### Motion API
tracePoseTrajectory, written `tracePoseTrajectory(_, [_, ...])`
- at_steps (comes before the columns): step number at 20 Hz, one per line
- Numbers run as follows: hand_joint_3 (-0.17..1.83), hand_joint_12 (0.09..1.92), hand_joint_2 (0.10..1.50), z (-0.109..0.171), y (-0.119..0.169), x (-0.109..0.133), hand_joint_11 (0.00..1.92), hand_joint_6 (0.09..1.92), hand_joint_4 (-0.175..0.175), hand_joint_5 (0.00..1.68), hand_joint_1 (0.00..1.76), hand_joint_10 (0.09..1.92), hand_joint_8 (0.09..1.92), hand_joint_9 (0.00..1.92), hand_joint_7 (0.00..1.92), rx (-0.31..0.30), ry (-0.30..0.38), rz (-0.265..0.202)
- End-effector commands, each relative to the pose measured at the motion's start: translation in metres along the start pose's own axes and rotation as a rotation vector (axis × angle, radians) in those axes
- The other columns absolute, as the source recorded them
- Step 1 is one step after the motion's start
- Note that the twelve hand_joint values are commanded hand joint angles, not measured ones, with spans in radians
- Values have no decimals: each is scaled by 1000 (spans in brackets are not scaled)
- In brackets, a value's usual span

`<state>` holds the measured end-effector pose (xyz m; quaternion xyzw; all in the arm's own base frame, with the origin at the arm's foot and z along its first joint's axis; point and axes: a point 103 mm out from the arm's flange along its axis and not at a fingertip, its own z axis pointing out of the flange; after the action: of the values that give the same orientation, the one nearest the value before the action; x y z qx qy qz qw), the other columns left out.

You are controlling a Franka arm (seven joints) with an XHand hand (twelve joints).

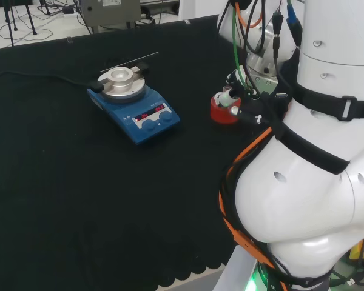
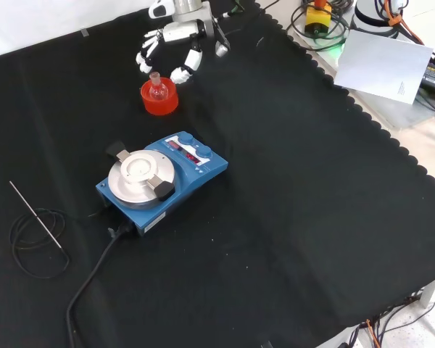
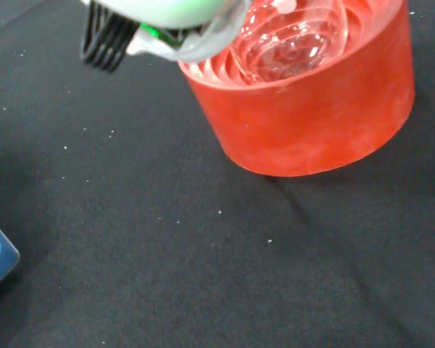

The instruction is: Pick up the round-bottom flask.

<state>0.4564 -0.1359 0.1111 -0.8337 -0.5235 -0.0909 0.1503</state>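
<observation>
A small clear round-bottom flask [image 2: 157,88] sits upright in a red ribbed ring stand [image 2: 159,99] near the far edge of the cloth in the front view. The hand [image 2: 175,45] hovers just behind and above it, fingers spread and relaxed, with fingertips [image 2: 181,73] beside the stand and not closed on the flask. In the head view the red stand [image 1: 223,113] lies just left of the arm's white links, and the hand [image 1: 250,103] is partly hidden behind cables. The wrist view looks closely at the stand [image 3: 312,116] with the flask's bulb [image 3: 286,43] inside it.
A blue hotplate stirrer [image 2: 162,181] with a round metal top stands mid-cloth, its black cable [image 2: 94,275] running toward the near edge. A thin metal rod and coiled wire [image 2: 36,232] lie at the left in the front view. White paper [image 2: 384,61] lies off the cloth's right edge.
</observation>
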Motion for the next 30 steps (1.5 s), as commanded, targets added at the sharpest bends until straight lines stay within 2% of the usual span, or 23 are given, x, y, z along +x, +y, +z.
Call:
tracePoseTrajectory(1, [792,1266,596,8,4,0,0,101,-58,692,1006,652,580,429,294,-11,14,3])
tracePoseTrajectory(6, [819,1293,580,3,9,-12,0,119,-60,688,987,653,585,438,300,-34,29,14])
tracePoseTrajectory(15, [809,1343,581,9,14,-7,7,165,-63,713,954,660,596,455,313,-55,45,20])
tracePoseTrajectory(17, [783,1344,593,9,15,-6,15,256,-64,696,951,658,601,459,315,-58,40,19])
tracePoseTrajectory(20, [769,1345,601,12,18,-5,22,498,-68,643,947,660,607,465,317,-67,33,18])
tracePoseTrajectory(22, [766,1347,602,13,19,-5,24,576,-70,632,946,662,610,468,319,-71,32,16])
tracePoseTrajectory(30, [758,1349,606,13,21,-6,32,688,-72,613,944,667,617,473,323,-72,33,19])
